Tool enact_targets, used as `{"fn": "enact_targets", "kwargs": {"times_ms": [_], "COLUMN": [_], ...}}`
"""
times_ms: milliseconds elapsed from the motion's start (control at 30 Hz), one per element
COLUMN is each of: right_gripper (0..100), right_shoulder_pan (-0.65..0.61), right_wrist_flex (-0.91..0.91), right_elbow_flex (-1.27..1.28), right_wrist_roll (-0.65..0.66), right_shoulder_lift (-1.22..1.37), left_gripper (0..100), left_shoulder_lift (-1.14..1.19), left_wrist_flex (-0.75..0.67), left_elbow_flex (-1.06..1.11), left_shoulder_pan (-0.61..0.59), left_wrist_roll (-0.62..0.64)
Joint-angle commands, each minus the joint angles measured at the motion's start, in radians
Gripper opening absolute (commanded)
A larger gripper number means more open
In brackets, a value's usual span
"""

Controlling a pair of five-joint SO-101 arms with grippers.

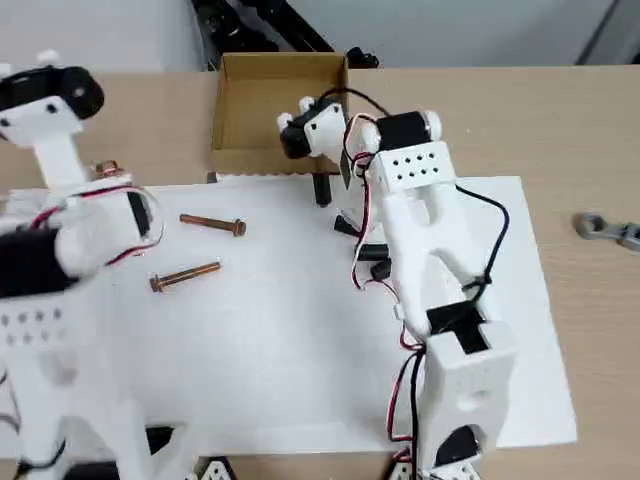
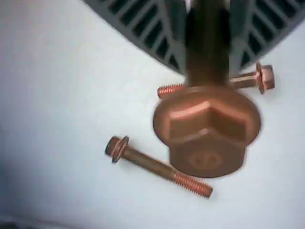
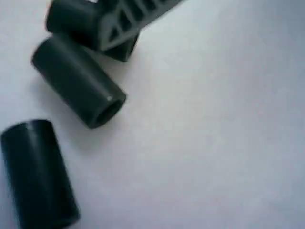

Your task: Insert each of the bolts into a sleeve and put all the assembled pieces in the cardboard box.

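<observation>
My left gripper [image 1: 108, 172] hangs over the left edge of the white mat [image 1: 300, 340], shut on a copper bolt [image 2: 207, 129] whose hex head faces the wrist camera. Two more bolts lie on the mat to its right, one [image 1: 213, 223] farther back and one [image 1: 185, 276] nearer the front. My right gripper [image 1: 335, 175] is low over the mat's back edge, just in front of the cardboard box [image 1: 228, 110]. Beside it lie black sleeves: one [image 3: 78, 88] open-ended toward the camera, another [image 3: 38, 174] apart from it, and a third [image 3: 66, 16] partly hidden against the gripper.
The box stands open at the back centre, touching the mat's edge. A metal tool [image 1: 600, 228] lies on the wooden table at the far right. The mat's middle and front are bare. Cables trail from the right arm [image 1: 440, 250].
</observation>
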Motion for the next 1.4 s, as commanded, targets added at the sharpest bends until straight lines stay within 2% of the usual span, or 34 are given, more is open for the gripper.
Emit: {"fn": "enact_targets", "kwargs": {"times_ms": [0, 167, 267, 967, 1100, 1367], "right_gripper": [18.7, 19.0, 19.0, 19.1, 19.1, 19.1], "right_shoulder_pan": [-0.005, -0.013, -0.022, -0.047, -0.047, -0.030], "right_wrist_flex": [-0.042, -0.061, -0.051, -0.143, -0.171, -0.213], "right_elbow_flex": [-0.048, -0.052, -0.052, -0.051, -0.048, -0.051], "right_wrist_roll": [0.006, 0.021, 0.094, 0.106, 0.152, 0.160], "right_shoulder_lift": [0.022, 0.085, 0.094, 0.179, 0.180, 0.280], "left_gripper": [0, 0, 0, 0, 0, 0], "left_shoulder_lift": [-0.112, -0.210, -0.249, -0.269, -0.265, -0.264], "left_wrist_flex": [-0.021, -0.020, -0.020, -0.020, -0.020, -0.026], "left_elbow_flex": [-0.002, -0.001, -0.001, -0.001, -0.001, -0.001], "left_shoulder_pan": [0.003, 0.003, 0.003, 0.003, 0.003, 0.006], "left_wrist_roll": [-0.008, -0.055, -0.087, -0.087, -0.087, -0.087]}}
